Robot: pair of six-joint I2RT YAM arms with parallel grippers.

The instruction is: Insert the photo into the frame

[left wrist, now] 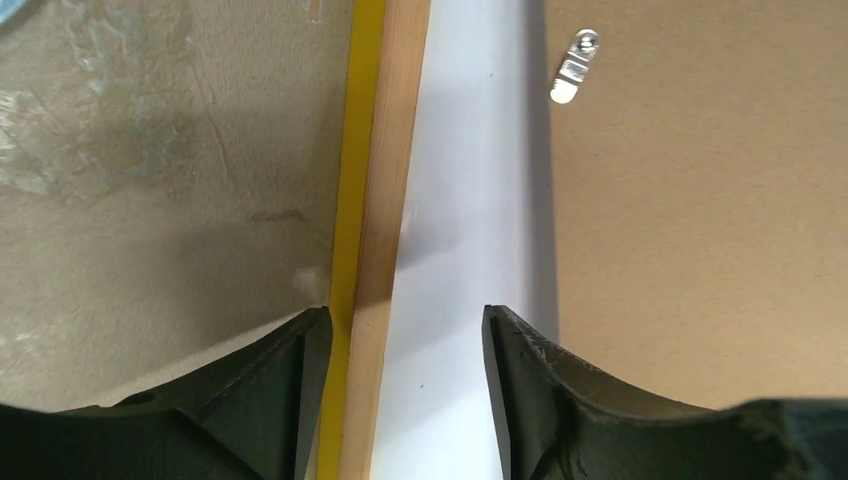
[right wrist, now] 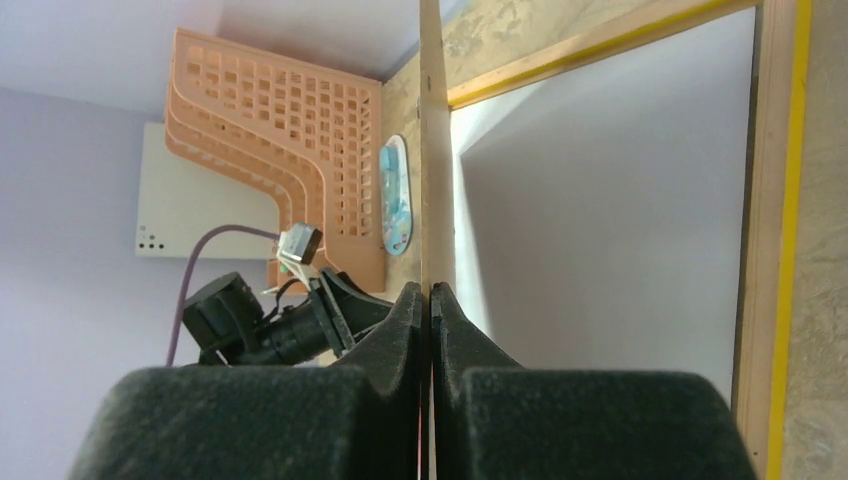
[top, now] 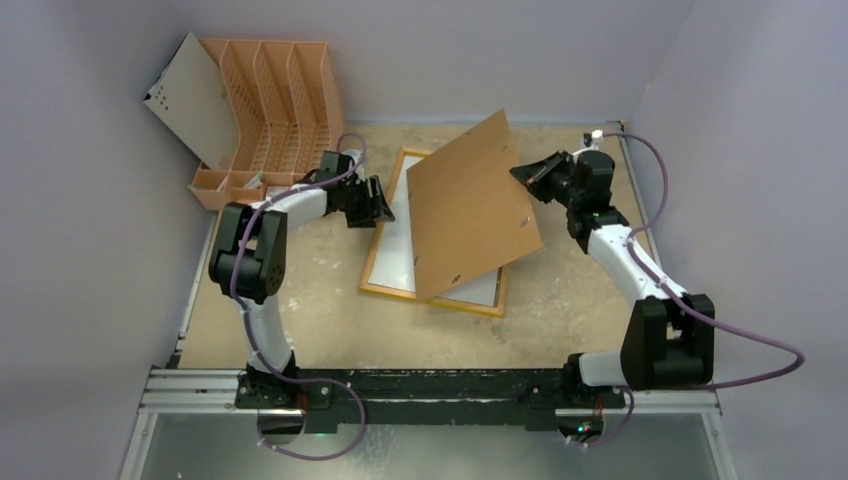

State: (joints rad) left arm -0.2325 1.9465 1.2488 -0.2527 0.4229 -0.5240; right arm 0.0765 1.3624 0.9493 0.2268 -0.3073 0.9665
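Top external view: the bench [top: 300, 300] carries the frame [top: 440, 302] lying front down, yellow rim underneath and wood back edge up. Over its right part the brown board [top: 470, 200] stands tilted, its left side low over the frame and its right edge raised. The right tool [top: 522, 172] is clamped on that raised edge; the right wrist view shows both pads pressed flat against the thin sheet. The board looks stiff and light, so an edge pinch should carry it, though it could pivot in the pads.

The white sheet inside the frame is, I judge, the photo [top: 398, 245], face down with its plain back showing. It seems already seated, partly under the board. It is thin, light and floppy, likely to slide on the pane and to crease if pinched hard. It is best nudged flat or taken at a free edge.

The left tool [left wrist: 405, 320] is open, with one finger outside the frame's left rail and one over the photo, gripping nothing. That wood rail is the safe hold; the pane is fragile.

A small metal clip [left wrist: 573, 68] sits on the board.
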